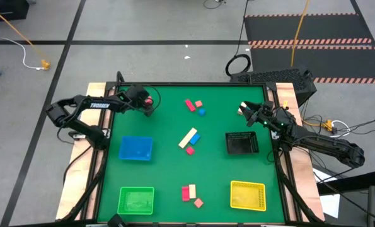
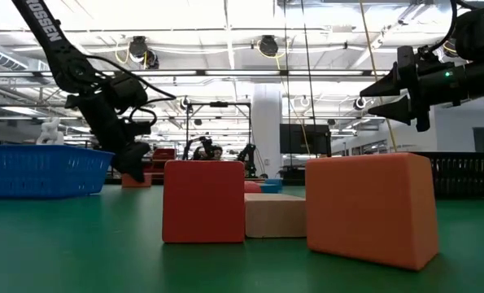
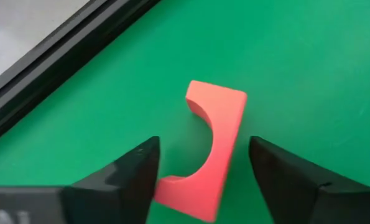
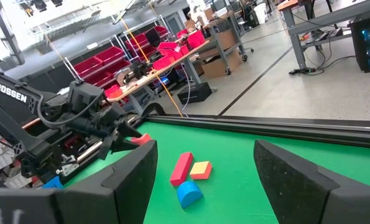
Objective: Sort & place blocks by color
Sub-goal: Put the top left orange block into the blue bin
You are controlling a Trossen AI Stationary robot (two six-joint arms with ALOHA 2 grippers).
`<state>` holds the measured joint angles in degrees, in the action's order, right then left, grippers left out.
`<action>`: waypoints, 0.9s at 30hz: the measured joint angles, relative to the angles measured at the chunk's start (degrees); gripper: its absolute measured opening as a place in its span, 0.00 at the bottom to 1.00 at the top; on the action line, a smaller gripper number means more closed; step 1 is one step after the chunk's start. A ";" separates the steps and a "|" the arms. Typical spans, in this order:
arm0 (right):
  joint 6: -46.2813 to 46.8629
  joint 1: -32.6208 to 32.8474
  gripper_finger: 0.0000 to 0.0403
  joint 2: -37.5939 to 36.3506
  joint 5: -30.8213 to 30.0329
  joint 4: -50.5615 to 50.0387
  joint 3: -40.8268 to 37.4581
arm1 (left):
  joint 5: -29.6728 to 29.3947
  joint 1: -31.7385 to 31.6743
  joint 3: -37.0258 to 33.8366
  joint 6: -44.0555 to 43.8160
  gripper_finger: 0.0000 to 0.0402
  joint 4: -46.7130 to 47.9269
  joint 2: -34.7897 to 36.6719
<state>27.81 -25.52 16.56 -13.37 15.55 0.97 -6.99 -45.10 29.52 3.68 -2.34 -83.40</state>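
Note:
A salmon-pink arch block (image 3: 219, 130) lies flat on the green mat near the table's far left corner. My left gripper (image 3: 203, 146) is low over it and open, one finger on each side; it also shows in the high view (image 1: 148, 106). My right gripper (image 4: 204, 149) hangs open in the air above the table's far right part (image 1: 245, 109), touching nothing. Most other blocks lie in three groups: a red bar (image 1: 190, 104), a salmon cube (image 1: 198, 103) and a blue piece (image 1: 201, 111); a cream bar (image 1: 188, 137) with a blue one (image 1: 194, 139); a red, cream and salmon group (image 1: 190, 194). My left gripper comes at the arch from above, fingers across its width. One finger (image 3: 138, 171) stands right at the arch's foot (image 3: 172, 186); whether it touches, I cannot tell. Green mat shows between the other finger and the arch's flat back. The arch rests on the mat.
Four square trays sit on the mat: blue (image 1: 136, 148) at the left, black (image 1: 241, 144) at the right, green (image 1: 136, 200) near left, yellow (image 1: 248, 195) near right. The table's dark rail (image 3: 66, 50) runs close beyond the arch. Blocks lie between the trays.

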 joint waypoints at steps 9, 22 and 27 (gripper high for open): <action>0.01 -0.01 0.64 0.00 0.00 0.00 -0.01 | 3.13 0.02 0.16 0.24 0.32 2.18 0.13; 0.01 0.01 0.64 0.01 0.01 0.00 0.00 | 4.61 2.79 0.04 -8.83 0.31 0.25 0.51; 0.00 -0.02 0.64 0.00 0.02 0.00 -0.02 | 4.56 5.23 0.02 -9.81 0.31 -0.35 3.21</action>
<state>27.81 -25.54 16.56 -13.34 15.55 0.95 -2.43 -39.88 29.54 -6.13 -2.69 -80.19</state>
